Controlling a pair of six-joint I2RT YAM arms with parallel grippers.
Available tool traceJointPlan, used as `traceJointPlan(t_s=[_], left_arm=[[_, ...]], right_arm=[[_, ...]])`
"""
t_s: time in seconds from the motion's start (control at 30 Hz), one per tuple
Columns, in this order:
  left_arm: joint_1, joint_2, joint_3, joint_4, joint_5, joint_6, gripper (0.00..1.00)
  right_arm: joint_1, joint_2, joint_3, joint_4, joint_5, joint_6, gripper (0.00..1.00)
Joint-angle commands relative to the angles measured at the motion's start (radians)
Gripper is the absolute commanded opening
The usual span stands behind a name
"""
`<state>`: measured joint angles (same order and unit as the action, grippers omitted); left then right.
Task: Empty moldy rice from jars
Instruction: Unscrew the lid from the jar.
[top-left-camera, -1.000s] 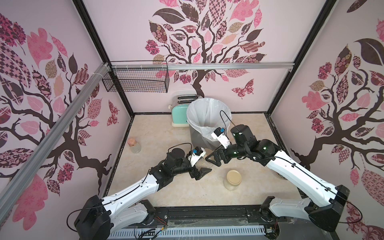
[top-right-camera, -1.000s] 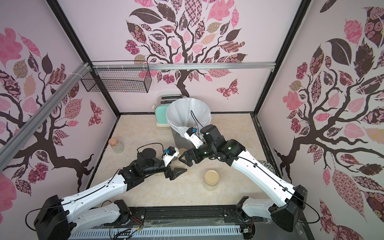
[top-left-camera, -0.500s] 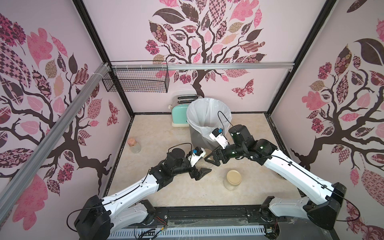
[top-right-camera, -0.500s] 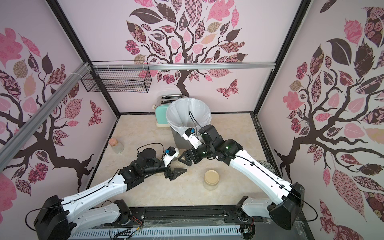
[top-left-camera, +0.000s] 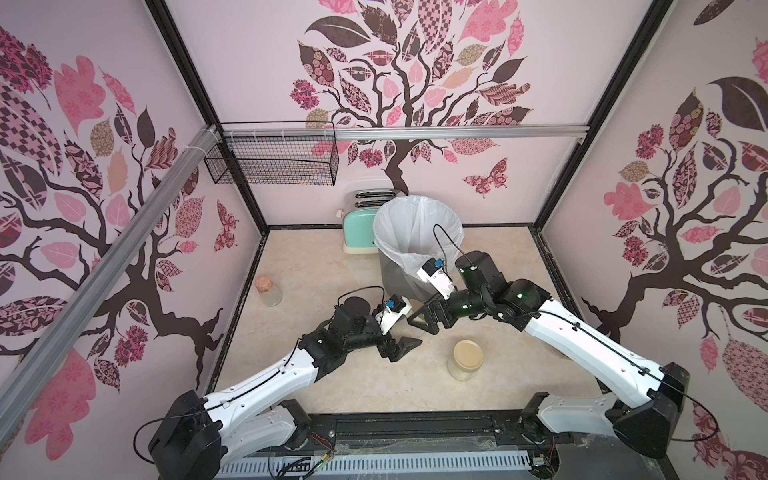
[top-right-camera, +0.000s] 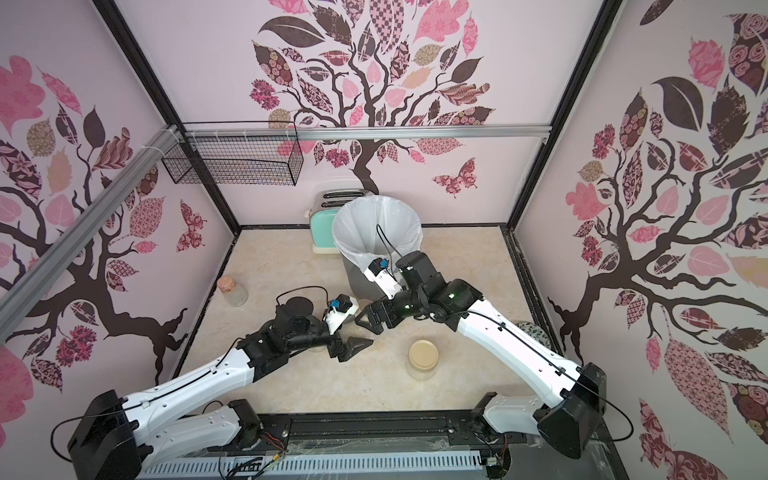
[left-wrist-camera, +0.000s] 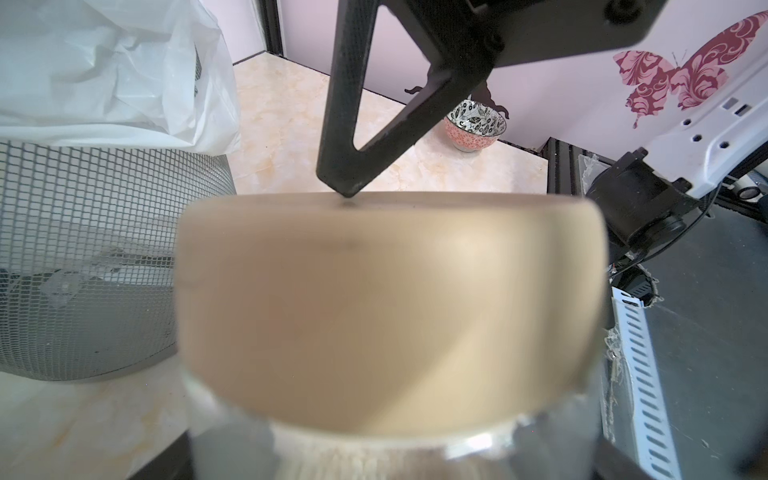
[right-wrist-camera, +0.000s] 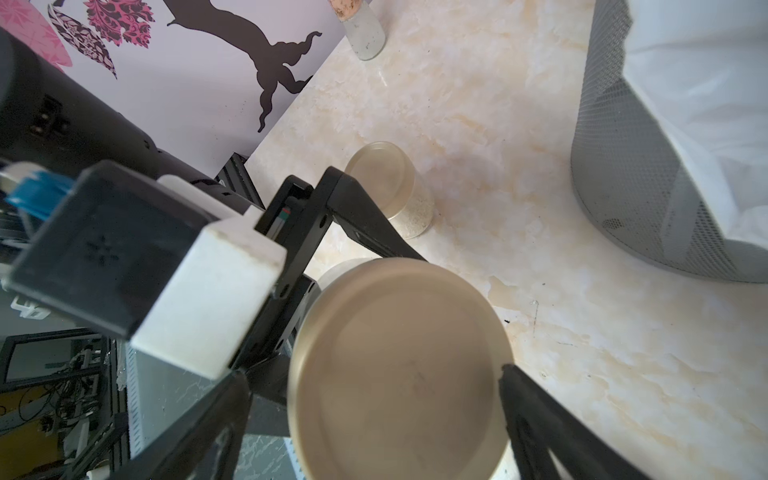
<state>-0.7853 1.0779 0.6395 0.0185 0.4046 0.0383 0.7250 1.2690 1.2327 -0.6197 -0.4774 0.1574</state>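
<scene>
Though agape, right gripper (top-left-camera: 423, 324) nearer jar (right-wrist-camera: 399, 365)

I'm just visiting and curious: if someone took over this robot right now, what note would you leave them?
Left gripper: shut on the first jar, lid on.
Right gripper: astride its lid, grip unclear.
Second jar, beside the left gripper, and third jar, near the front edge, stand lidded on the table.
Done: nothing emptied yet.
Left: open all three, tip rice into the bin.
</scene>
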Motion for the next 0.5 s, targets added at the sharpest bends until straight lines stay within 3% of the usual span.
traceJointPlan(t_s=[0.0,0.47], left_arm=[[0.002,-0.04,0.042,0.114,0.008,0.021,0.7],[0.001,-0.072,0.015,0.132,-0.019,0.037,0.7]], right_arm=[[0.004,-0.005,-0.005,-0.005,0.018,0.004,0.98],[0.004,-0.005,0.038,-0.032,0.029,-0.007,0.99]])
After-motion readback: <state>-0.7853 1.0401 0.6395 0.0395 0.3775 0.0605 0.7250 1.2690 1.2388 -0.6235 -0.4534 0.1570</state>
